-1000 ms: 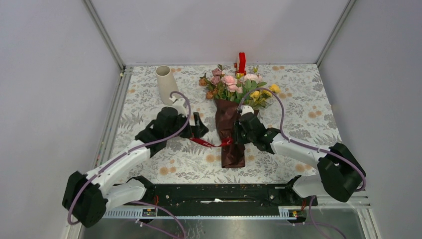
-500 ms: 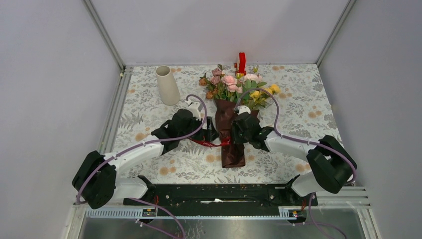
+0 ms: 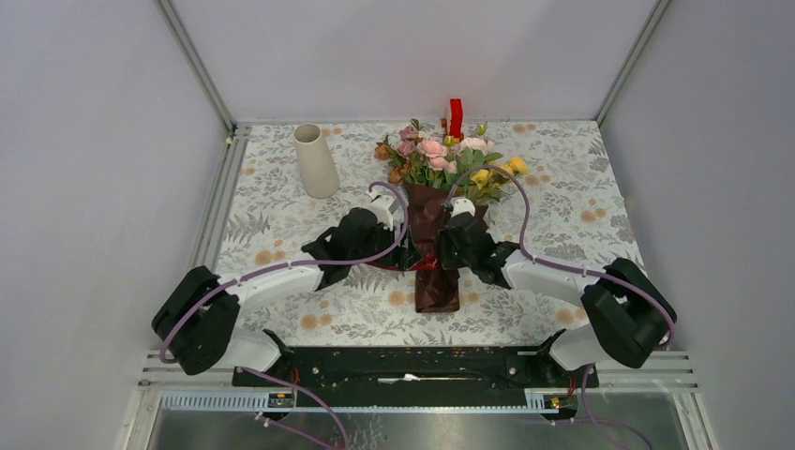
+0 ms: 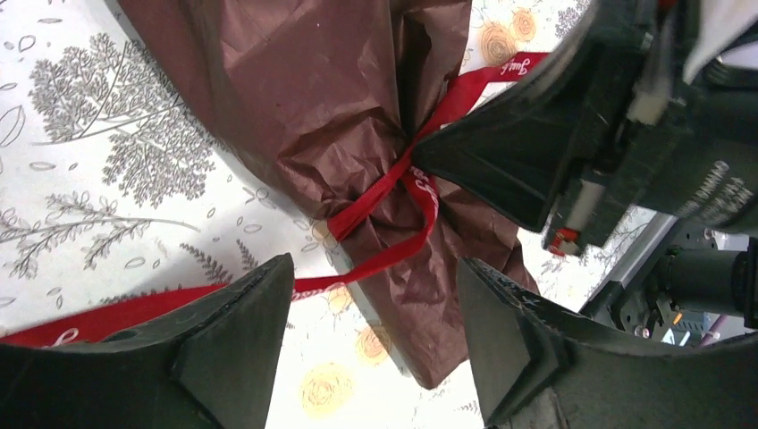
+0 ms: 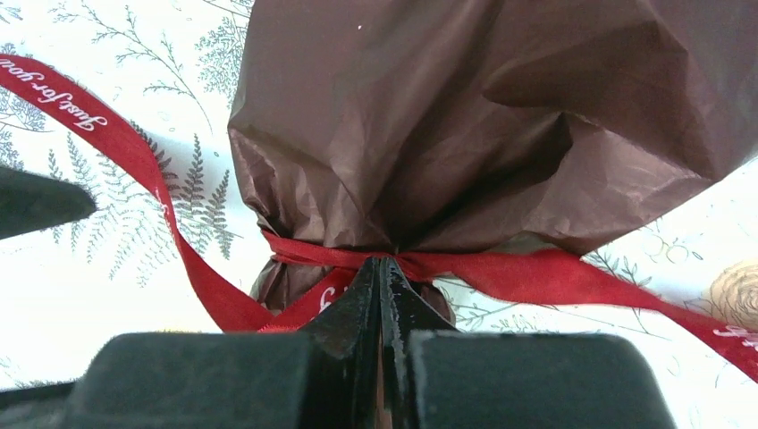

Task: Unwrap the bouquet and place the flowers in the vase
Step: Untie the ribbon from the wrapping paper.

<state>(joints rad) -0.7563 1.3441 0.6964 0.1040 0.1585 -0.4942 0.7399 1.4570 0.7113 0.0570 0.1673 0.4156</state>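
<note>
Cream tapered vase (image 3: 316,161) far left; pink-yellow flowers (image 3: 433,150) in dark-red paper wrap (image 3: 427,225); left gripper (image 4: 374,268) apart, right gripper (image 5: 380,264) together at red ribbon (image 5: 536,273) knot.

I see the wrapping paper (image 5: 465,116) as thin, crinkled dark brown paper with a faint sheen along its creases. The ribbon (image 5: 134,152) around it looks like smooth red satin, glossy, with white printed lettering. The tablecloth (image 4: 107,134) underneath is smooth and matt. At ten o'clock on the table, the vase (image 3: 315,161) is plain matt cream. My left gripper (image 4: 374,286) has fingers (image 4: 223,349) that look like matt black plastic.
</note>
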